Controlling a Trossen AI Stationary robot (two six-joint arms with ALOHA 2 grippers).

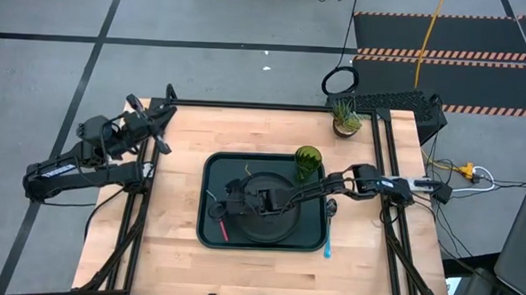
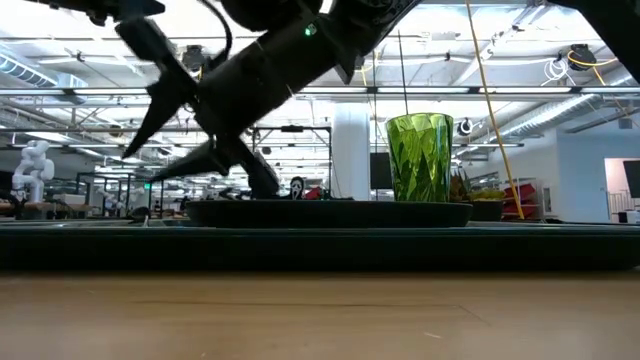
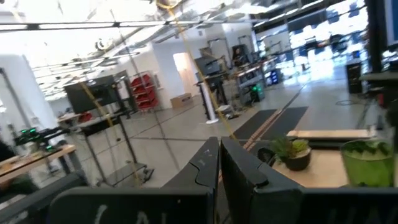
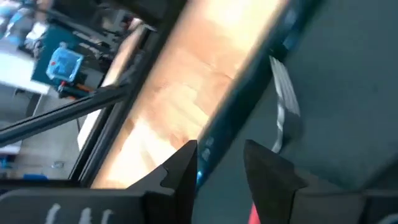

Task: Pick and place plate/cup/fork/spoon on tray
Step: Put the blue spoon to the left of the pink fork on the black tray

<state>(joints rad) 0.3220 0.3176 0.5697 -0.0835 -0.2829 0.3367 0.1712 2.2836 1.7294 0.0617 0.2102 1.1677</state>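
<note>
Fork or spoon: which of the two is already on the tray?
The fork, with its red-pink handle, lies inside the tray at its left side, by the right gripper. The blue-handled spoon still lies on the table, just outside the tray's right edge.

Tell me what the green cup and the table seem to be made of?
The cup looks like translucent green plastic: light passes through its faceted wall, which shines glossily. The table seems to be pale wood, probably butcher-block, with plank seams and a smooth matte finish. Neither can be confirmed by look alone.
</note>
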